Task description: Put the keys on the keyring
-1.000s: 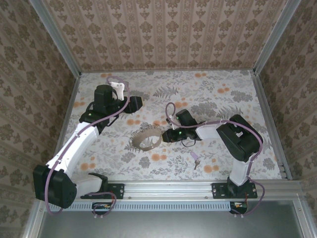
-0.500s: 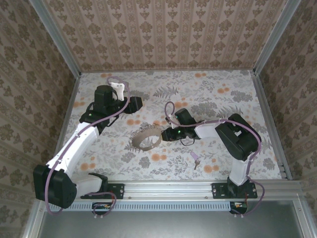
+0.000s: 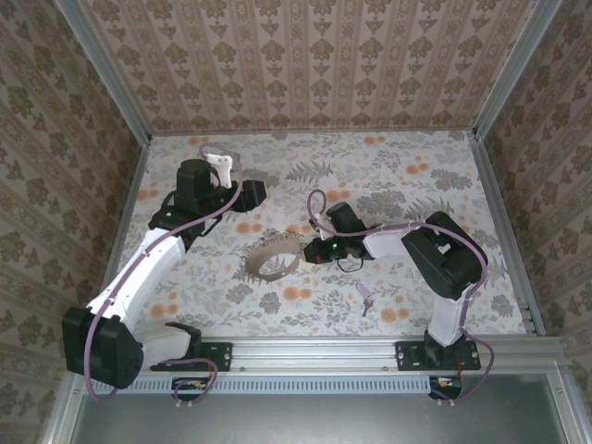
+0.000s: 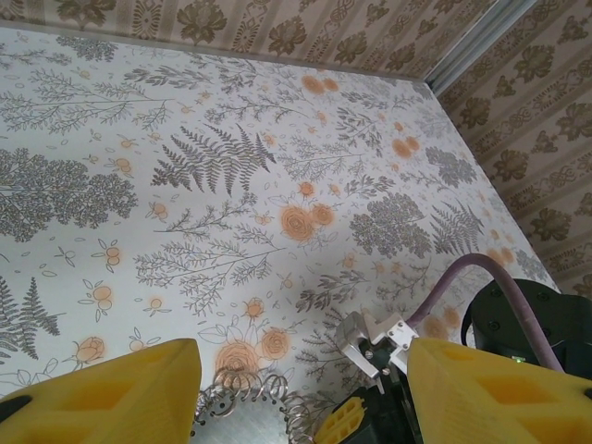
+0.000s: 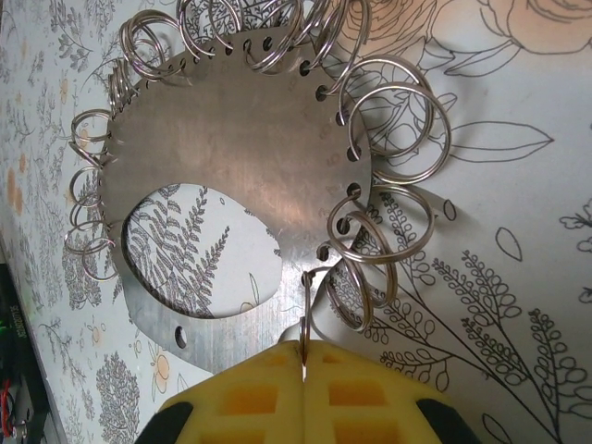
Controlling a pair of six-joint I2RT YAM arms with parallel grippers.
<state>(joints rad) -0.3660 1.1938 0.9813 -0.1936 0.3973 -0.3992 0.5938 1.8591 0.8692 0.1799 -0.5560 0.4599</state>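
Surroundings: we see a floral-printed table top (image 3: 407, 176) walled by brown patterned panels (image 3: 305, 55), with a silver aluminium rail (image 3: 314, 350) along the near edge.
In the way: in the right wrist view, neighbouring wire rings (image 5: 393, 120) crowd the pinched one at its 1 o'clock. A looping purple cable (image 4: 453, 287) stands at 4 o'clock in the left wrist view.
Keyring: a flat silvery metal plate (image 3: 273, 258) with an oval cut-out and wire split rings threaded around its rim lies mid-table, at 9 o'clock from the right gripper (image 3: 310, 252) and touching it.
Right gripper: its yellow foam pads (image 5: 240, 393) are pressed together on one thin split ring (image 5: 303, 319) hanging from the plate's rim.
Key: the small purple-pink-headed key (image 3: 366, 297) lies flat on the table top at 4 o'clock from the right gripper, well apart from it.
Left gripper: the left gripper (image 3: 252, 191) hangs at 11 o'clock from the plate, its yellow pads (image 4: 102, 393) spread wide with nothing between them.
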